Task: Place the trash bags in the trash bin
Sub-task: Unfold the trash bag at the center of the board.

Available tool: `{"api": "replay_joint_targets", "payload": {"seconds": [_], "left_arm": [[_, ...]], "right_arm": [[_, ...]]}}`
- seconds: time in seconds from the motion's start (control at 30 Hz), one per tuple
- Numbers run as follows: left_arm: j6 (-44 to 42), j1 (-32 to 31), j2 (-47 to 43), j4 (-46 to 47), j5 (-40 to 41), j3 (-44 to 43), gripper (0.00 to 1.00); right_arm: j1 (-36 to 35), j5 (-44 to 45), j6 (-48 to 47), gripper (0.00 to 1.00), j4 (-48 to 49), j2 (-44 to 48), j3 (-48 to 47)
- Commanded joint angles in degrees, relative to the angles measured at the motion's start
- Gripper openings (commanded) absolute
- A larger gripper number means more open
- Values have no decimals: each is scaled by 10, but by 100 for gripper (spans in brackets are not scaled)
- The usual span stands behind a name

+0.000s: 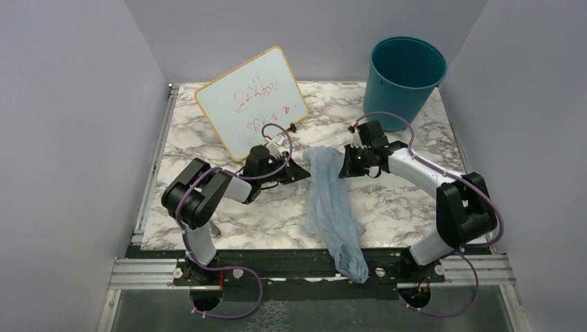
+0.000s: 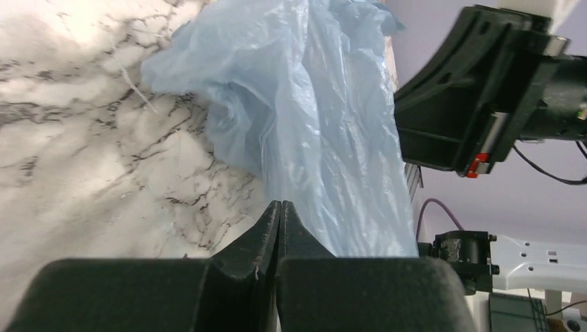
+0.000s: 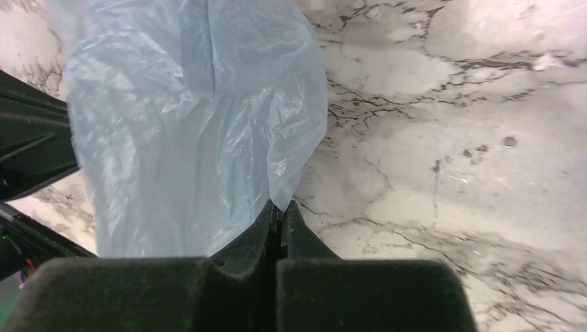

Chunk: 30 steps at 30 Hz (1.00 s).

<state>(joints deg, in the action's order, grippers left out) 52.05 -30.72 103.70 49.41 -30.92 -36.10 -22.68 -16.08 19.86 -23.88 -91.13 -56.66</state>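
Trash bag (image 1: 333, 202) pinched, left hand (image 1: 306, 170), right hand (image 1: 343, 163)

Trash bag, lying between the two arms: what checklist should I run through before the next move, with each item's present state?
1. The left claw shut on the trash bag: ok, film meets its closed tips.
2. The right claw shut on the bag: ok, the film's edge sits at its closed tips.
3. The trash bin upright, mouth open: ok.
4. Bag's lower end off the base plate: not ok, it trails over the plate at the near edge and might drag.
5. The whiteboard out of the way to the bin: ok, it is well left of it.
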Motion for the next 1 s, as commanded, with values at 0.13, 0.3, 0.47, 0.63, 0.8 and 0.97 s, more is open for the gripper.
{"api": "replay_joint_targets", "payload": {"seconds": [0.13,0.3,0.47,0.63,0.8,0.97], "left_arm": [[-60,22,-97,-74,22,28,0],[-87,22,-142,-135,62,37,22],[-88,-2,-83,-134,21,-17,50],[-74,-44,-25,-129,48,-52,56],[-57,-66,2,-104,67,-46,30],[-67,-64,-28,-102,80,-24,0]], "right_arm": [[1,109,-25,1,-7,70,19],[1,59,-45,1,-2,57,11],[0,-90,-47,1,9,-5,6],[0,-112,-67,3,-2,-16,20],[0,-78,-78,3,-23,6,36],[0,-13,-73,3,-37,24,41]]}}
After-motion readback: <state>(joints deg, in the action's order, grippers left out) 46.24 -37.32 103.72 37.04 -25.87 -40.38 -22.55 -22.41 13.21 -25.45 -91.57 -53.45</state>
